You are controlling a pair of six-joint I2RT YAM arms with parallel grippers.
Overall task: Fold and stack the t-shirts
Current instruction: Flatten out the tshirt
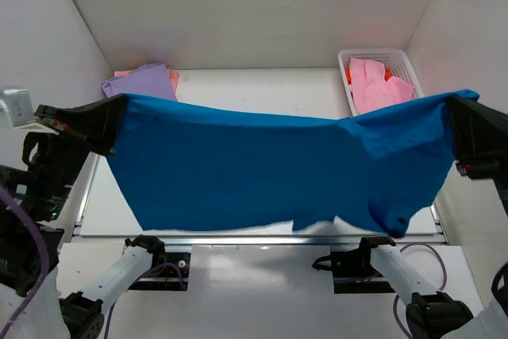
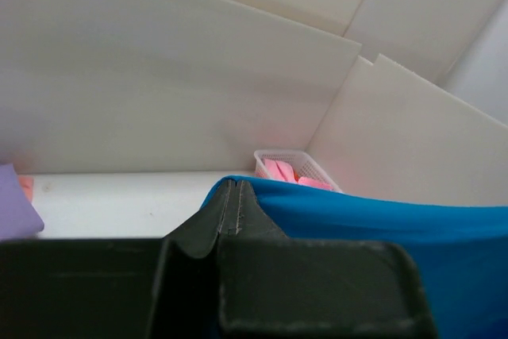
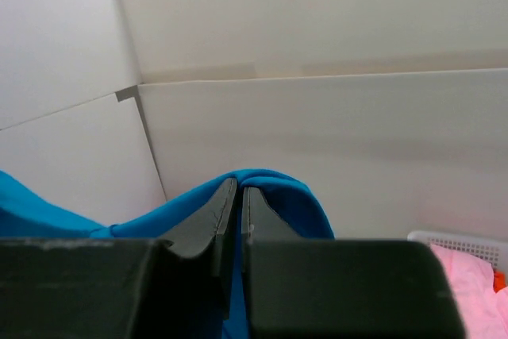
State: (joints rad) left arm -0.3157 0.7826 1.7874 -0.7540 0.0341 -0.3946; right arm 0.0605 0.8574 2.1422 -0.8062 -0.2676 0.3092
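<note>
The bright blue t-shirt hangs stretched above the table from nine to three o'clock; the left gripper clenches its nine-o'clock edge, the right gripper its three-o'clock edge, both arms raised and spread wide; a folded lavender t-shirt lies at eleven, a white basket at one.

The blue shirt hangs stretched from side to side above the table, a curtain between the arm bases and the far half. It is clamped at its top corners by the left jaws and right jaws, which sit close to the side walls. There is open air above its sagging top edge. Behind it, a strip of table lies bare between the folded lavender shirt at far left and the white basket, filled with pink shirts, at far right.
</note>
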